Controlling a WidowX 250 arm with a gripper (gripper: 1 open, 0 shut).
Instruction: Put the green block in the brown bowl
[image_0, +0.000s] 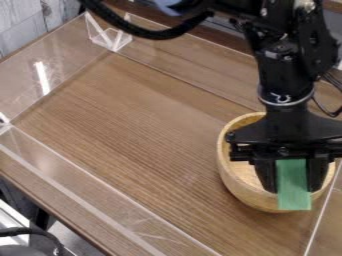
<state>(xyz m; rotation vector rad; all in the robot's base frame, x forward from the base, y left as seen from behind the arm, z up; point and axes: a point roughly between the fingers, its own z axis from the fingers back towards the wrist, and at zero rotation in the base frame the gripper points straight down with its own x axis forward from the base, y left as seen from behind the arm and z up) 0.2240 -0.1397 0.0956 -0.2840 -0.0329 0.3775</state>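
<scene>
The brown bowl (237, 170) sits at the right side of the wooden table, well away from the front edge. My gripper (286, 172) points down over the bowl, its black fingers (259, 168) standing on either side of the green block (293, 190). The jaws are shut on the block's upper part. The block hangs nearly upright, and its lower end reaches down over the bowl's front rim. The gripper and block hide most of the bowl's inside.
Clear plastic walls (80, 60) fence in the wooden table top (127, 130). Black cables (147, 28) loop behind the arm at the top. The table's front edge runs diagonally at the lower left.
</scene>
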